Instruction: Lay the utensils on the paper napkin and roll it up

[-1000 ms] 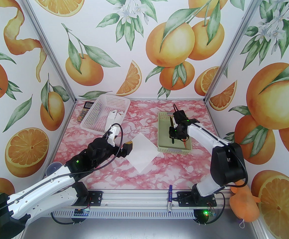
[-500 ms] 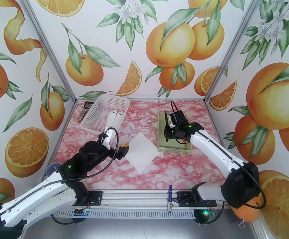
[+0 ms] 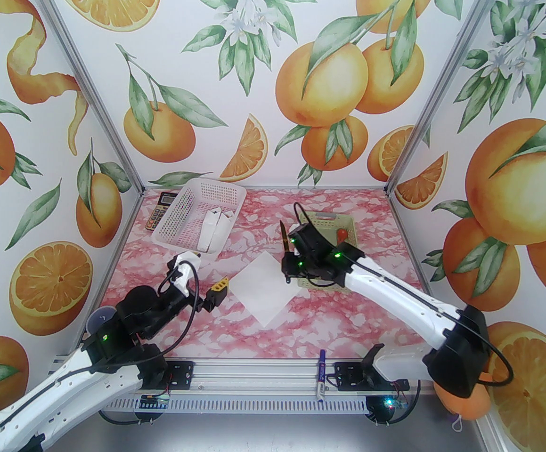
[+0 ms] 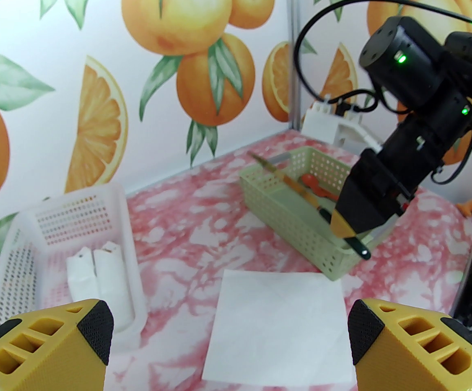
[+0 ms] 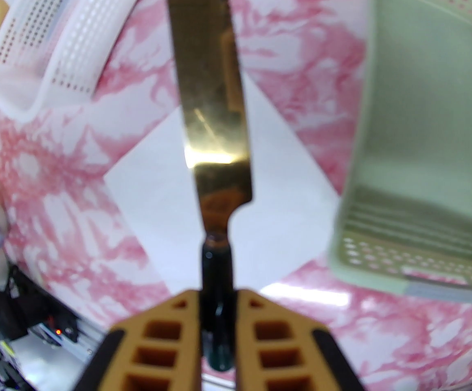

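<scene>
Knife [image 5: 215, 157] handle in right tool's [image 5: 218, 299] tight pinch, aloft between napkin [image 3: 265, 287] and basket [image 3: 327, 214]; left tool [image 4: 230, 324] spread.

L arm: elbow bent, reaching forward-right | left gripper [image 3: 219, 284]: fingers spread wide | R arm: stretched forward-left, wrist held up | right gripper [image 5: 218, 299]: fingers clamped on knife [image 5: 213, 137] by its dark handle

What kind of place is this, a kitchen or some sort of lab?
Probably a staged robot test booth, not a kitchen: orange-print wall panels enclose a pink marbled table, with two robot arms bolted to its front rail.
</scene>
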You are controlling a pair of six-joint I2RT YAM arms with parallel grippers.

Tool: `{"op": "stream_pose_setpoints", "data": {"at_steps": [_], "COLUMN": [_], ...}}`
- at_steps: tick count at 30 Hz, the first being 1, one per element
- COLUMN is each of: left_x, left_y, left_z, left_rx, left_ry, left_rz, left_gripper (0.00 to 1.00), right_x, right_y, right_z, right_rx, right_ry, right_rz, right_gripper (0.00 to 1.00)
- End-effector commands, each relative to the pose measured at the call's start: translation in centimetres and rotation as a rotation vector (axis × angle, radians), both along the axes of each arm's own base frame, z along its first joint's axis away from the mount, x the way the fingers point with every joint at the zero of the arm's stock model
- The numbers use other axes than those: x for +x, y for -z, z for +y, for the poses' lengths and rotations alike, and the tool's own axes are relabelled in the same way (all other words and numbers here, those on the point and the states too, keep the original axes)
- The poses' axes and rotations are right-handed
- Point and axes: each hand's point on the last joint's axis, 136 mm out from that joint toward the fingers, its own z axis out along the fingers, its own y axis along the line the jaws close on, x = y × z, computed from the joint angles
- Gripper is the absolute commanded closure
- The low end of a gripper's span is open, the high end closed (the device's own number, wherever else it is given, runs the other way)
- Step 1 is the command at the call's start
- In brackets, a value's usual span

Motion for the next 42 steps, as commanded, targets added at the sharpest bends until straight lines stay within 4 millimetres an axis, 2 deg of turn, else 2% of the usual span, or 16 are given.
{"op": "stream_pose_setpoints", "data": {"at_steps": [1,6,14,17,22,28,42], "left_x": [-0.6,-0.8,-0.9,-1.0,-1.1,-1.2,-1.2], "left_y": [0.9,1.2,1.0,0.9,0.7,0.6,0.7], "left_z": [0.5,1.5,2.0,2.0,2.1,2.3,2.2], "left_rx": [0.042,0.057,0.049,0.047,0.038,0.030,0.030], "left_ry": [0.010,-0.018,-0.034,-0.030,-0.028,-0.029,-0.029], "left_rz": [-0.027,-0.027,-0.039,-0.043,-0.047,-0.049,-0.046], "left_gripper": [0.00,0.00,0.00,0.00,0.00,0.00,0.00], "right_x": [0.2,-0.3,-0.7,-1.2,-1.5,-1.6,-1.2], "right_y": [0.4,2.3,5.0,7.3,9.3,10.7,12.9], "right_z": [2.2,4.5,6.3,7.0,7.4,7.3,7.0], "right_rx": [0.019,0.006,0.003,-0.006,-0.029,-0.061,-0.125], "right_ry": [0.027,0.016,0.028,0.044,0.051,0.057,0.069], "right_rz": [0.008,0.048,0.091,0.138,0.180,0.194,0.207], "right_gripper": [0.84,0.84,0.84,0.84,0.84,0.84,0.83]}}
